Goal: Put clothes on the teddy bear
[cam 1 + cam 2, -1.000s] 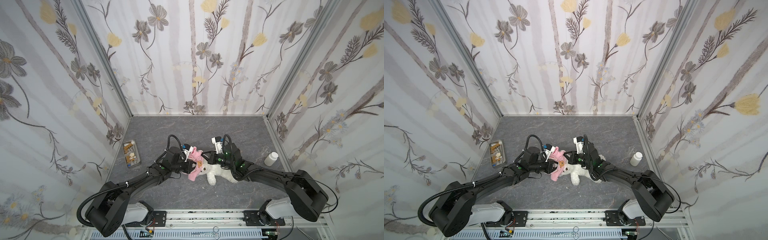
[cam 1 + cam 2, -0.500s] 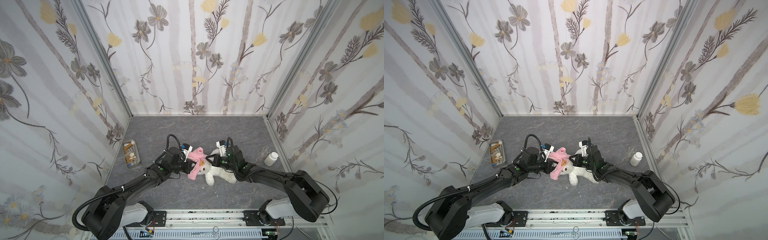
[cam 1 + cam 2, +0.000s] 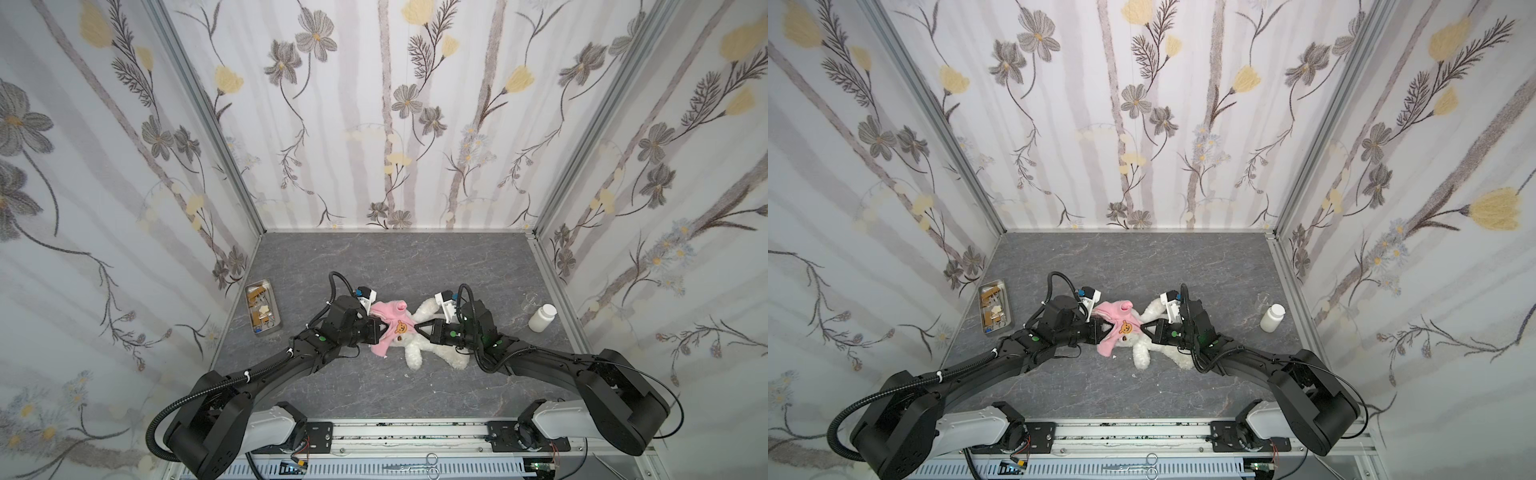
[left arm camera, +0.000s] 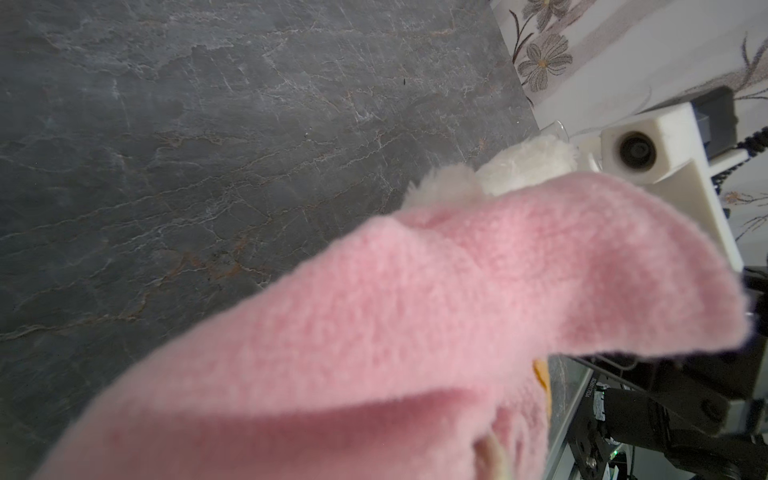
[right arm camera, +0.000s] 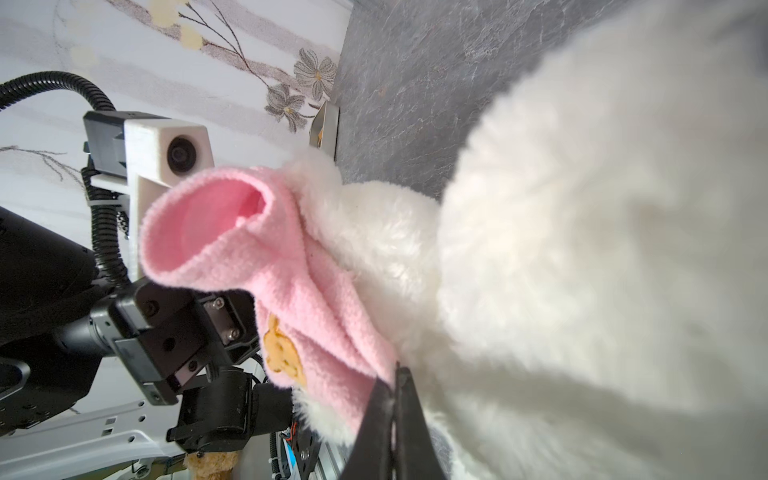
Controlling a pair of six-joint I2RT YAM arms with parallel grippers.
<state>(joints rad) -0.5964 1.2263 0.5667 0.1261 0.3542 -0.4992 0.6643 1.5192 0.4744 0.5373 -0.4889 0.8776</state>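
The teddy bear (image 3: pixel 415 353) is laid mid-way on the grey tabletop (image 3: pixel 374 266), the pink hoodie (image 3: pixel 386 312) over its upper part is pinched by the shut jaws of the left gripper (image 3: pixel 380 329) and the right gripper (image 3: pixel 417 327), and its hem should be spread and drawn down evenly

right end effector (image 3: pixel 417 326) shifted toward front

Floral-papered walls (image 3: pixel 395 124) enclose a dark grey, stone-veined floor (image 3: pixel 395 257) on three sides, evenly lit.
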